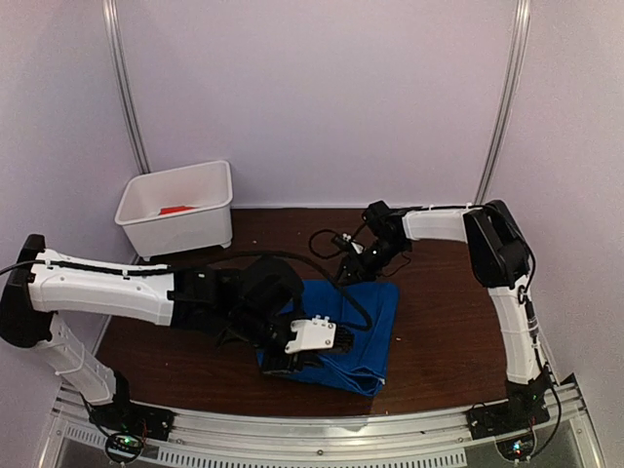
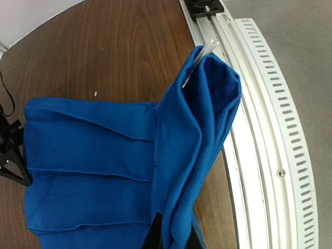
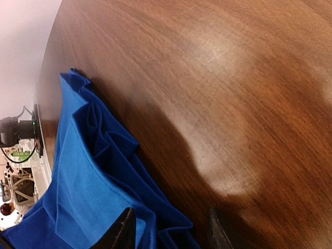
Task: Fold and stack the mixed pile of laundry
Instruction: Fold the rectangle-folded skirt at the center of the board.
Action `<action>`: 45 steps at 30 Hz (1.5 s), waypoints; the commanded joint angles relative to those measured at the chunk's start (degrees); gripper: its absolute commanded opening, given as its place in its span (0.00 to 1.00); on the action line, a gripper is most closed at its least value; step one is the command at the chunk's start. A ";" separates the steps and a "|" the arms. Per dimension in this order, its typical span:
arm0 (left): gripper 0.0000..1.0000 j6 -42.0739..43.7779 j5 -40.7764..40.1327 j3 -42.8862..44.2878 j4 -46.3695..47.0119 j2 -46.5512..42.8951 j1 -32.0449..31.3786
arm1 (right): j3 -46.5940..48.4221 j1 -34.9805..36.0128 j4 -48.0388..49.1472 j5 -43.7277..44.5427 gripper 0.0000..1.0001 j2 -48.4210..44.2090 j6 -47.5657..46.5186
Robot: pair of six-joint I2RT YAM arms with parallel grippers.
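Note:
The royal-blue garment [image 1: 353, 330] lies partly folded in the middle of the table; it also fills the left wrist view [image 2: 88, 171] and shows in the right wrist view [image 3: 78, 197]. My left gripper [image 1: 292, 359] is at its near left edge, shut [image 2: 174, 239] on a raised fold of the blue cloth. My right gripper [image 1: 353, 271] is at the garment's far edge, open [image 3: 171, 234], with the cloth's rumpled edge lying between its fingers. A patch of the orange-red T-shirt [image 1: 176, 209] shows inside the bin.
The white plastic bin [image 1: 210, 200] stands at the back left of the brown table. A metal rail [image 2: 270, 135] runs along the near table edge, close to the lifted fold. Black cables [image 1: 327, 242] trail by the right wrist.

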 commanded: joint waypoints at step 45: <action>0.48 -10.99 -20.87 18.28 9.54 18.85 27.39 | -4.73 -10.33 0.08 8.00 0.57 -22.96 13.10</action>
